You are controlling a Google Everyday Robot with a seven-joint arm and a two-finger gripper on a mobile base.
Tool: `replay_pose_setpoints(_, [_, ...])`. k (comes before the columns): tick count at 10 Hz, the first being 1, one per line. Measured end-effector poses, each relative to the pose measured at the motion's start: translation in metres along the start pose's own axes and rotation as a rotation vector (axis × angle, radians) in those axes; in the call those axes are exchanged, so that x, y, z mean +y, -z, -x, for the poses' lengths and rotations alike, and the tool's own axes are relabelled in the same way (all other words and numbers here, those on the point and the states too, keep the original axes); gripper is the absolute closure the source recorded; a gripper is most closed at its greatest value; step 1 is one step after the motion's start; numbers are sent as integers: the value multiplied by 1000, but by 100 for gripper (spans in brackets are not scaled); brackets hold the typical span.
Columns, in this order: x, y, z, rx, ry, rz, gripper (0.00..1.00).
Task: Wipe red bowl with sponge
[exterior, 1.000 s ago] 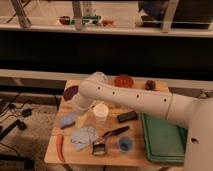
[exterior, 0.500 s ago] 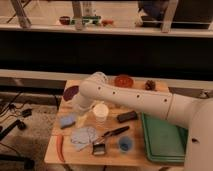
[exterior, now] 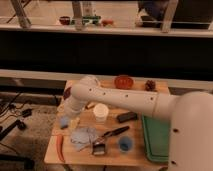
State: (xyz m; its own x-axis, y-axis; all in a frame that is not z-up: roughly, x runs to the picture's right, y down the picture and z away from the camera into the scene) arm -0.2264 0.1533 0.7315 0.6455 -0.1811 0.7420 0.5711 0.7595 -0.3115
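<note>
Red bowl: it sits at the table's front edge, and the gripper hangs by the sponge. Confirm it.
Not quite. The camera view shows the red bowl at the table's back edge, not the front; the gripper does hang by the sponge.

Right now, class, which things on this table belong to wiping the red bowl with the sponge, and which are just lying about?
Job: red bowl; sponge; gripper, down by the sponge.
Lying about: white cup; grey-blue cloth; dark block; green tray; blue cup.
</note>
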Motion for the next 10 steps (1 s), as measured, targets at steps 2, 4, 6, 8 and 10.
replay_pose_setpoints(2, [-14,-29,15,-27,28,24,20])
replay_pose_setpoints(4, [-24,-56,8,-45,42,42,20])
replay_pose_setpoints(6, [-26,-72,-17,-54,12,51,20])
replay_pose_setpoints(8, [-25,-76,-39,-51,-20,56,20])
replay_pose_setpoints(10, [-24,-79,-47,-46,-35,60,20])
